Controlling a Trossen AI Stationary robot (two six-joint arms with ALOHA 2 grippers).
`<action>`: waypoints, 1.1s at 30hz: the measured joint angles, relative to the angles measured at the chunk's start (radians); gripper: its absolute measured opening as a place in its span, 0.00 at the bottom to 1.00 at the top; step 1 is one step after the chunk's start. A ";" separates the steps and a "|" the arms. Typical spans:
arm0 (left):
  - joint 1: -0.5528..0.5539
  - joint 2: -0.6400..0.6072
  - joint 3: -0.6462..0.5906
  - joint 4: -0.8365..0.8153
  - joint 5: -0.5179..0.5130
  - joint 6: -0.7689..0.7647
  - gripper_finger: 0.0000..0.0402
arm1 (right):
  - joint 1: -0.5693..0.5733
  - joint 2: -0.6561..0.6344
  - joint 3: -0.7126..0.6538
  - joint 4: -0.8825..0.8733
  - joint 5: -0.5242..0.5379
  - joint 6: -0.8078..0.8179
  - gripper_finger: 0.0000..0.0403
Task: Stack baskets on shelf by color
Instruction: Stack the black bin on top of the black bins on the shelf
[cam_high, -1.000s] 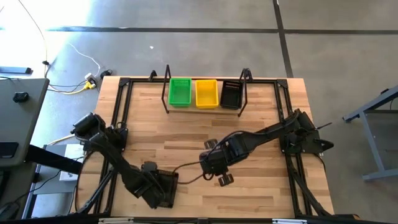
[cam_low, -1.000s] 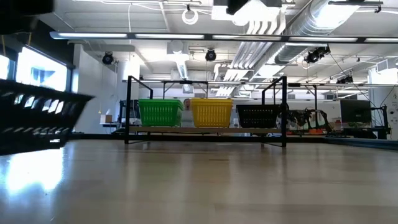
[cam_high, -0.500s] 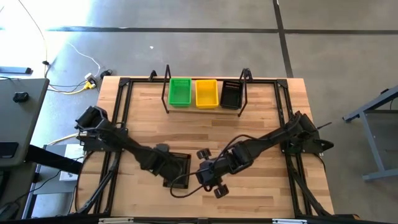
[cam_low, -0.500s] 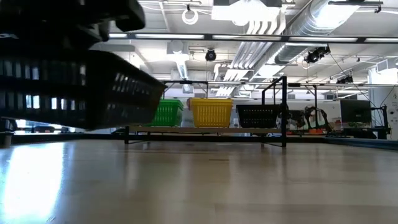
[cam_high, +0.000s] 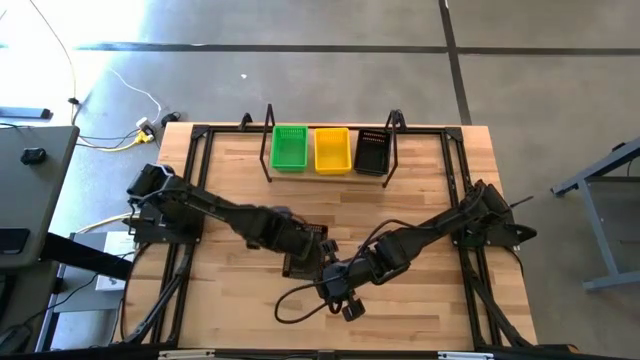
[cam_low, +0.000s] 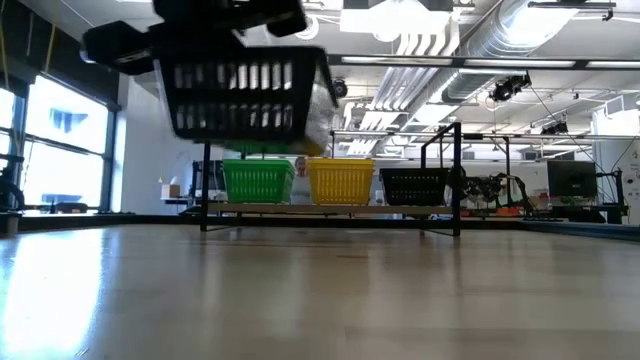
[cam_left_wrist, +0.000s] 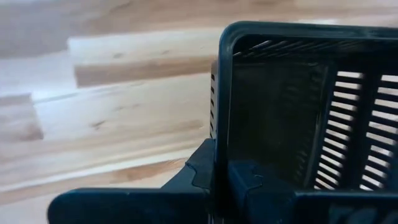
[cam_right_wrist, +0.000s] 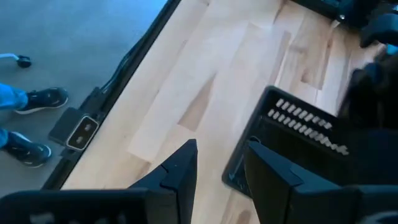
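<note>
A black mesh basket (cam_low: 245, 95) hangs in the air over the table's middle, also seen as the black basket (cam_high: 312, 240) from above, held by my left gripper (cam_high: 298, 250), which is shut on it. My right gripper (cam_high: 338, 292) hovers just near-right of it, open and empty; its fingers (cam_right_wrist: 180, 168) frame the basket's corner (cam_right_wrist: 292, 137). The shelf (cam_low: 330, 208) at the far edge carries a green basket (cam_high: 289, 147), a yellow basket (cam_high: 332, 149) and a black basket (cam_high: 371, 151) side by side. Other baskets are not in view. My left gripper (cam_left_wrist: 224, 177) pinches the black basket's upright side wall at its rim (cam_left_wrist: 221, 93), one finger inside the basket and one outside. It comes from above. The basket is lifted clear of the table, hanging roughly level below the fingers.
Bare wooden tabletop (cam_high: 400, 200) lies between the arms and the shelf. A black frame rail (cam_high: 195, 190) runs along the table's sides. The shelf's upright looped ends (cam_high: 392, 150) stand at either side of the baskets. A person's shoes (cam_right_wrist: 37, 99) show on the floor beyond the table's edge.
My left gripper has carried the black basket from the near-left corner toward the table's middle and upward; the basket has risen well clear of the tabletop. My right gripper has drifted toward the near edge, staying open.
</note>
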 joint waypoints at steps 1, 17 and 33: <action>0.012 0.000 0.014 0.000 0.000 0.019 0.00 | 0.000 0.000 0.000 0.000 0.004 0.000 0.29; 0.120 0.002 0.181 0.016 -0.026 0.229 0.00 | -0.034 0.000 0.000 -0.131 0.191 0.076 0.29; 0.161 0.004 0.182 0.014 0.027 0.327 0.00 | -0.069 -0.003 -0.027 -0.197 0.198 0.196 0.29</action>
